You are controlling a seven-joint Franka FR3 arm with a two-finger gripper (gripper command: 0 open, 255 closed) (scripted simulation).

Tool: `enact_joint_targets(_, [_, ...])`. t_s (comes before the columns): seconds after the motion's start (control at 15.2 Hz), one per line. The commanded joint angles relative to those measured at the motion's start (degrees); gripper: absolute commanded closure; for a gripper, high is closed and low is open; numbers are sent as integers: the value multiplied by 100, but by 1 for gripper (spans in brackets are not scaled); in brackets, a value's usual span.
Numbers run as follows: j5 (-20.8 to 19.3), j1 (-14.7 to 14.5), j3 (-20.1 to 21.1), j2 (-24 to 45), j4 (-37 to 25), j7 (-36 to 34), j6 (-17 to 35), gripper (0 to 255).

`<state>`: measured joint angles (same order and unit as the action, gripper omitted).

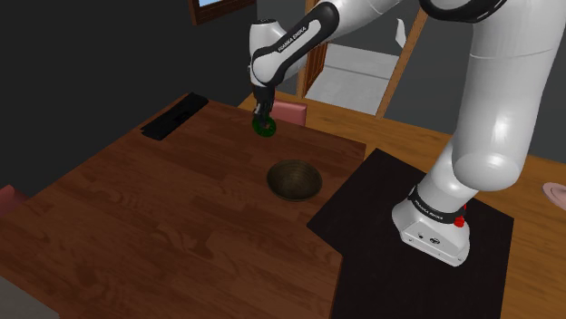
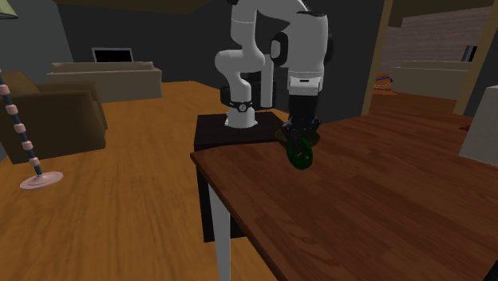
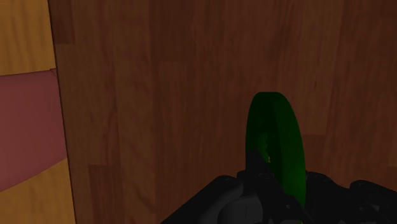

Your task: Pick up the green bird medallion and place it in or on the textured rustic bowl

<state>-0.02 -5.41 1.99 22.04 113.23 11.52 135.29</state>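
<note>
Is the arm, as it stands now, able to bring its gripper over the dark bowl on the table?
Probably yes. The gripper holds the green medallion clear of the wooden table, and the bowl sits nearer the stand, so it looks well within reach. Nothing stands between them.

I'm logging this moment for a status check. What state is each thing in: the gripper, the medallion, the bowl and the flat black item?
gripper: shut on the green medallion.
green medallion: held on edge between the fingers, above the table, not yet in the bowl.
bowl: upright on the table, empty.
flat black item: lying flat on the table, apart from the gripper.
</note>
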Motion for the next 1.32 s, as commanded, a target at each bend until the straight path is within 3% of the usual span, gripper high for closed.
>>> enact_joint_targets(0.0, [4, -3, 4, -114, -12, -5, -127, 255])
enact_joint_targets(0.99, [26, 6, 13, -727, -339, 0, -1068, 255])
enact_joint_targets(1.25, [44, -141, 120, -1485, 655, -246, -828, 255])
